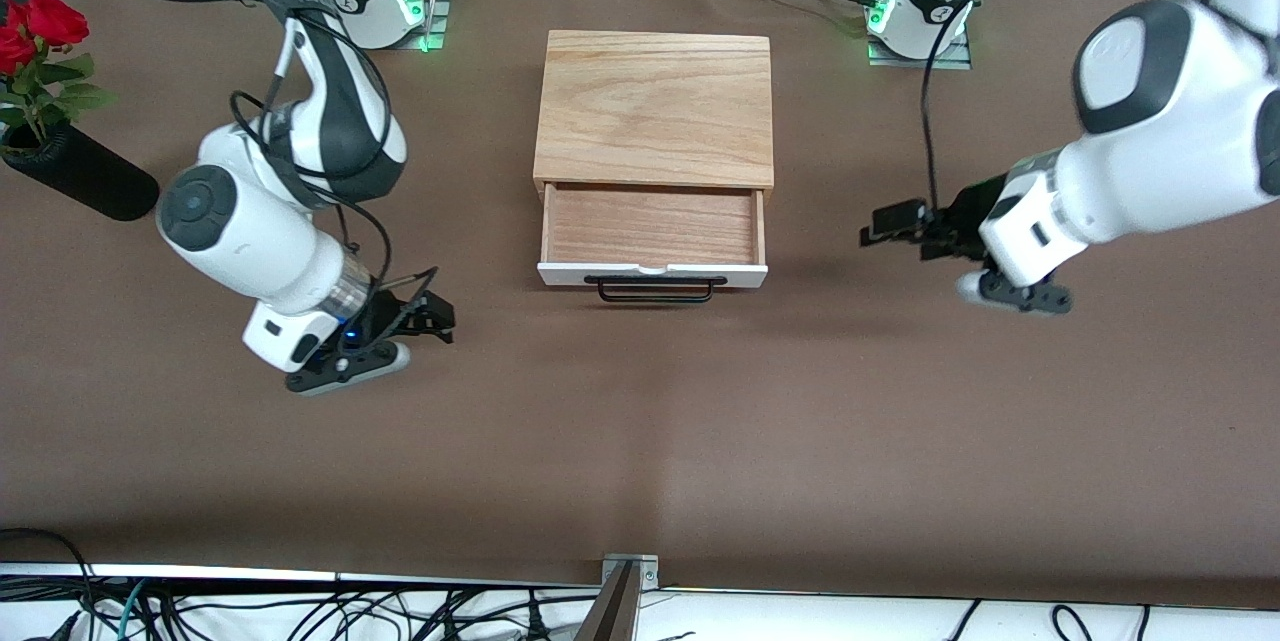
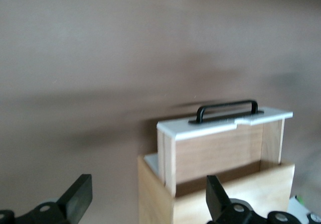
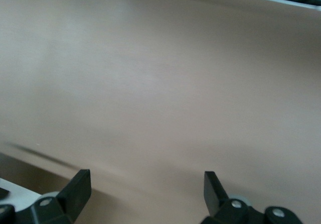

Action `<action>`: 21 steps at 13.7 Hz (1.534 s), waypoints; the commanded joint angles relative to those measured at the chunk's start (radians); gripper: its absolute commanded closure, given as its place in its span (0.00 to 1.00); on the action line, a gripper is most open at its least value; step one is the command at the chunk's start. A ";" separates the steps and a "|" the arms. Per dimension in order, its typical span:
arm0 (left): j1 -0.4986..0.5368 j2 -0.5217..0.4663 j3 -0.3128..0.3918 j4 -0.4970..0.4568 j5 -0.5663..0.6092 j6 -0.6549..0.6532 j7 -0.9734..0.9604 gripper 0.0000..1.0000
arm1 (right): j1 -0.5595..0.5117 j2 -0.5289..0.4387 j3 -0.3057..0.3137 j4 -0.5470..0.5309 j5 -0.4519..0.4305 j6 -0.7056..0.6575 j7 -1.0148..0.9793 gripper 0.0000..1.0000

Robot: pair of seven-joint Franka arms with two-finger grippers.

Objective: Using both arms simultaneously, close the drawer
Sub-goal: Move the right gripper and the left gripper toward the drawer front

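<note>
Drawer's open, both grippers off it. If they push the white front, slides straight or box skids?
The drawer looks rigid, so it probably slides in. The box seems small, light and unclamped, so it may skid. An uneven push from the left gripper and right gripper might twist it.

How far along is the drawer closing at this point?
Nothing is done: the drawer is pulled out of the box, its tray bare. In hand: the open left gripper and open right gripper flank it over the table, touching nothing. Left: reach the white front and push together.
</note>
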 commanded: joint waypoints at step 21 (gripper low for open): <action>-0.150 0.352 -0.019 0.039 -0.504 0.216 0.096 0.00 | 0.108 0.193 0.188 0.056 0.164 0.128 -0.003 0.00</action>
